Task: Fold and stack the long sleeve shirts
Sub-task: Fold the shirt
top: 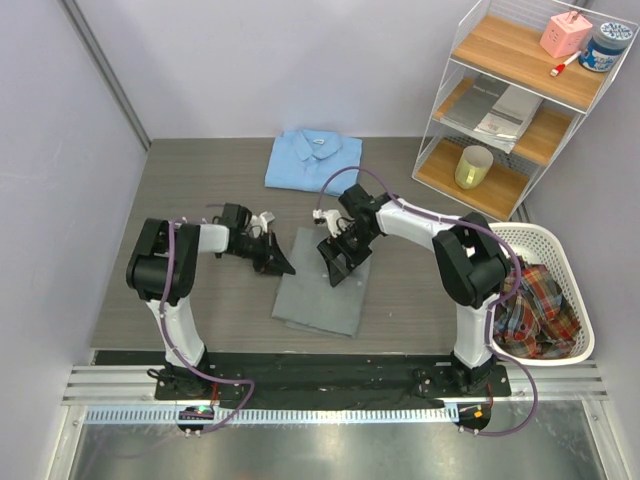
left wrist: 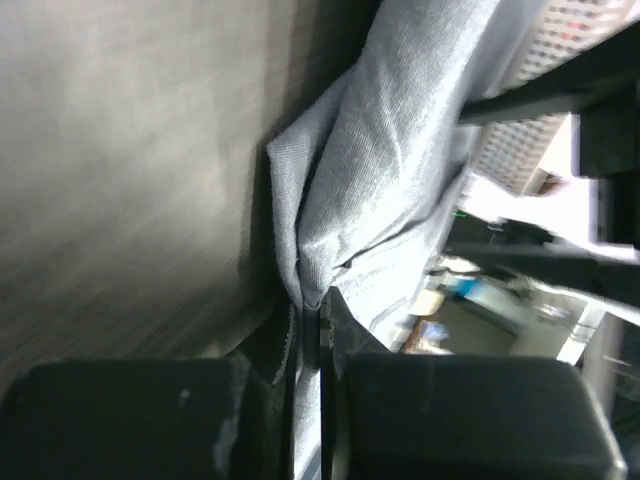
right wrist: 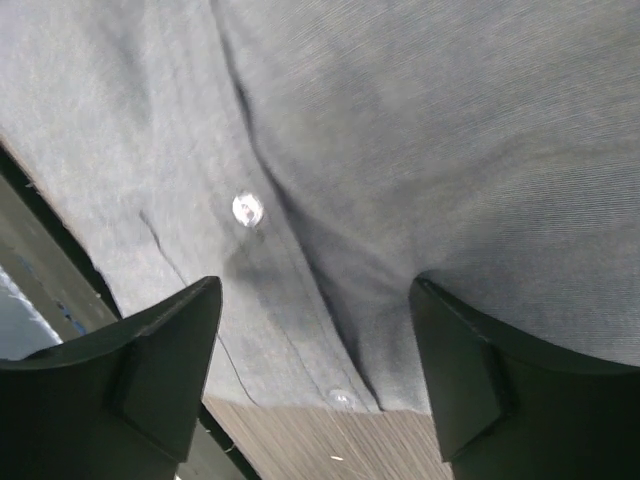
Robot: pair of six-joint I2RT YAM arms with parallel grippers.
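The grey shirt (top: 322,290) lies folded in a long strip at the table's middle. My left gripper (top: 281,264) is at its upper left edge, shut on a pinch of the grey cloth (left wrist: 350,190). My right gripper (top: 337,267) is open just above the shirt's upper right part; the button placket (right wrist: 250,210) and the shirt's edge over the table show between its fingertips (right wrist: 170,350). The light blue shirt (top: 312,158) lies folded, collar up, at the back of the table.
A white laundry basket (top: 570,270) with plaid clothes stands at the right edge. A wire shelf (top: 520,100) with a yellow cup, papers and small items stands at the back right. Walls close in the left and back.
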